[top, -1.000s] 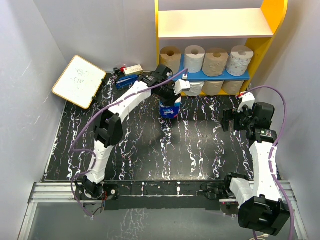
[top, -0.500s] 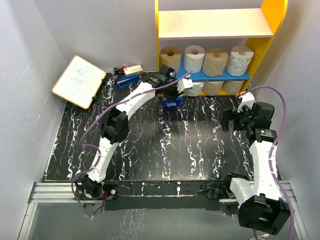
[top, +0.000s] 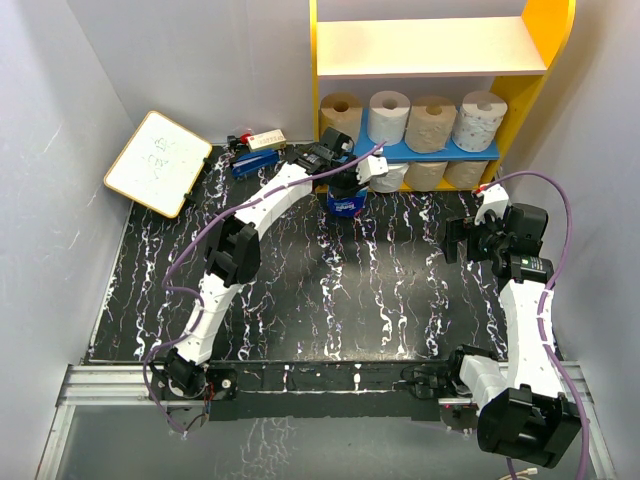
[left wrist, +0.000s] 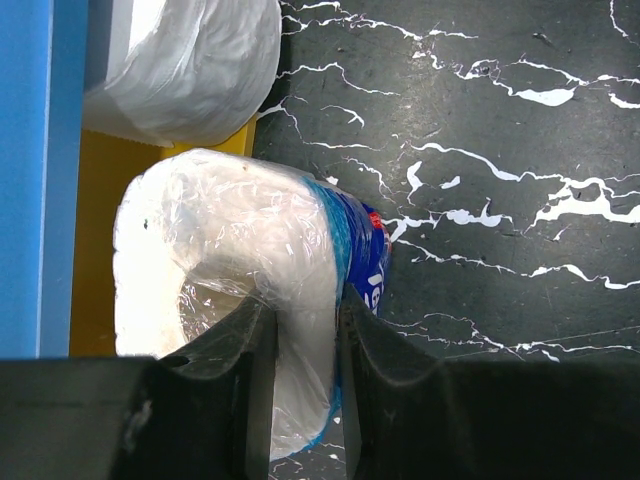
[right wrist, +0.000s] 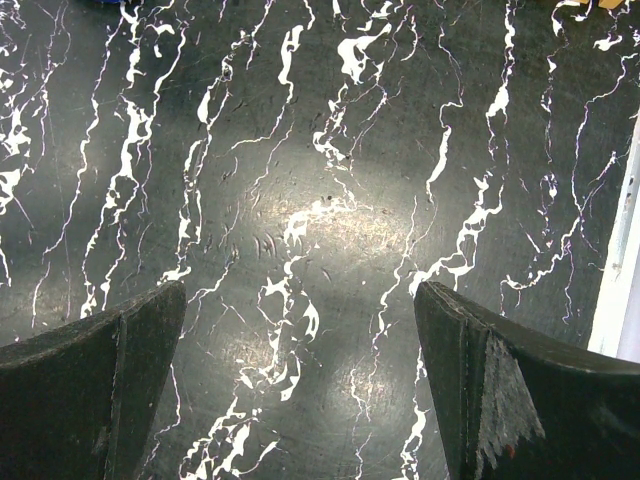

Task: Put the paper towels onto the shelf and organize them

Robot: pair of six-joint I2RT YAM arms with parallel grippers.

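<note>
The yellow-framed shelf [top: 532, 88] stands at the back; several white and tan paper towel rolls [top: 432, 122] line its blue lower board [top: 440, 152], more rolls [top: 428, 174] lie beneath it. My left gripper [top: 348, 190] is shut on the blue-wrapped roll [left wrist: 250, 260], one finger inside its core, one outside, holding it at the shelf's lower left front. Beside it lies a plastic-wrapped white roll [left wrist: 185, 65], next to the blue board [left wrist: 40, 170]. My right gripper [right wrist: 300, 390] is open and empty over bare table at the right [top: 470, 240].
A white writing board with a wooden frame [top: 158, 162] leans at the back left. A blue stapler and small box [top: 256, 150] lie left of the shelf. Grey walls close both sides. The table is black marble [top: 330, 290].
My left gripper has carried the blue-wrapped roll back and slightly right, from the open table toward the shelf's lower opening. The right arm has not moved.
</note>
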